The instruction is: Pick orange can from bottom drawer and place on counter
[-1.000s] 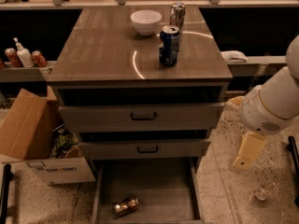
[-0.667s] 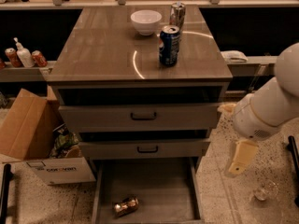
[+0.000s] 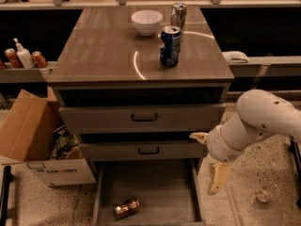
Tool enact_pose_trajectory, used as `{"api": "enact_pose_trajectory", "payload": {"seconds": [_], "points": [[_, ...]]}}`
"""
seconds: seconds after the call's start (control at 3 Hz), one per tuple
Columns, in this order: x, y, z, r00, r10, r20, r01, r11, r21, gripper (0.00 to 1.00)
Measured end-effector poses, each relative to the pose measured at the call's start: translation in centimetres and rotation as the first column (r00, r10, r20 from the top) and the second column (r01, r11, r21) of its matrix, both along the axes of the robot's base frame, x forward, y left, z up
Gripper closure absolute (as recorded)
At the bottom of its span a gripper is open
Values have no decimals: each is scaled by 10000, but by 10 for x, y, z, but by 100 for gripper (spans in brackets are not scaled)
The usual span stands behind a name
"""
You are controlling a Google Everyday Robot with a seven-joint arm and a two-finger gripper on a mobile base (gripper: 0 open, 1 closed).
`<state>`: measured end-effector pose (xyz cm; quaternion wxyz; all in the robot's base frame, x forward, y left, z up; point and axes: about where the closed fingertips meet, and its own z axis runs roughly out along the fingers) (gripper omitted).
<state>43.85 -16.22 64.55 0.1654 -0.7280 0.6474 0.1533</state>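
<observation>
The orange can (image 3: pixel 127 208) lies on its side on the floor of the open bottom drawer (image 3: pixel 155 185), near its front left. The counter (image 3: pixel 103 48) tops the cabinet above it. My gripper (image 3: pixel 209 158) hangs at the end of the white arm to the right of the cabinet, level with the middle drawer, above and to the right of the can. It is open and empty, with one cream finger (image 3: pixel 217 177) pointing down beside the drawer's right wall.
On the counter stand a blue can (image 3: pixel 170 46), a silver can (image 3: pixel 178 14) and a white bowl (image 3: pixel 146 21). A cardboard box (image 3: pixel 28 135) sits on the floor at the left. A small glass (image 3: pixel 266 192) lies on the floor at the right. The upper two drawers are slightly open.
My arm and gripper have moved well down and slightly left, closer to the cabinet's right side. The orange can and the counter objects have not moved.
</observation>
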Motion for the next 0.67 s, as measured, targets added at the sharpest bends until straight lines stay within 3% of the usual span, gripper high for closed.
{"api": "enact_pose_trajectory", "payload": {"seconds": [0.33,0.67], "points": [[0,0,0,10000,0,0,0,10000,0,0],[1,-9,-37,9992,-272,-308,268,9996,-133,0]]}}
